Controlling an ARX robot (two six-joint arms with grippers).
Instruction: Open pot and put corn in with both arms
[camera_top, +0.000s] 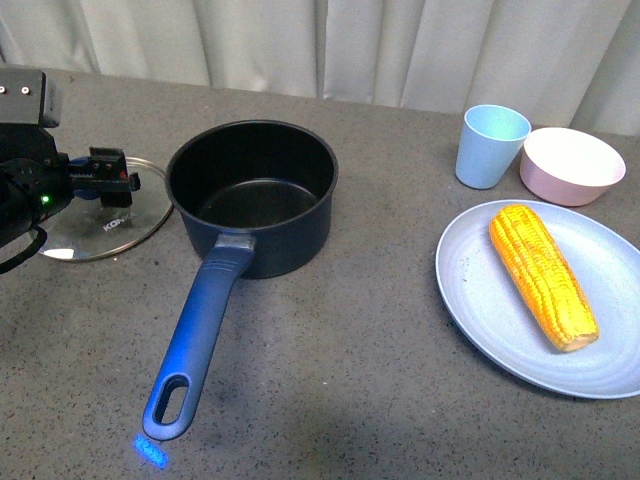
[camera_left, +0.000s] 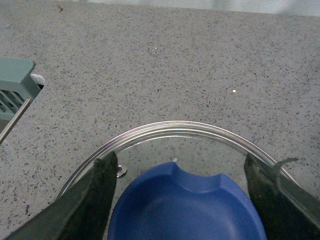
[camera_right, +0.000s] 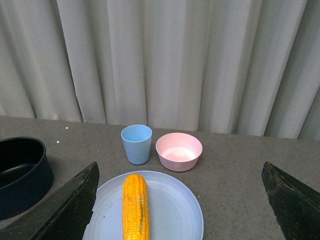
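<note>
The dark navy pot (camera_top: 252, 195) stands uncovered on the grey table, its blue handle (camera_top: 200, 330) pointing toward me; it also shows in the right wrist view (camera_right: 20, 172). My left gripper (camera_top: 105, 180) is open at the blue knob (camera_left: 185, 205) of the glass lid (camera_top: 105, 225), which sits low at the table just left of the pot. The corn (camera_top: 542, 272) lies on a light blue plate (camera_top: 480, 300) at the right. My right gripper (camera_right: 182, 200) is open above and short of the corn (camera_right: 136, 205), out of the front view.
A light blue cup (camera_top: 490, 143) and a pink bowl (camera_top: 570, 165) stand behind the plate. A green-grey object (camera_left: 15, 92) sits near the lid in the left wrist view. White curtains hang behind the table.
</note>
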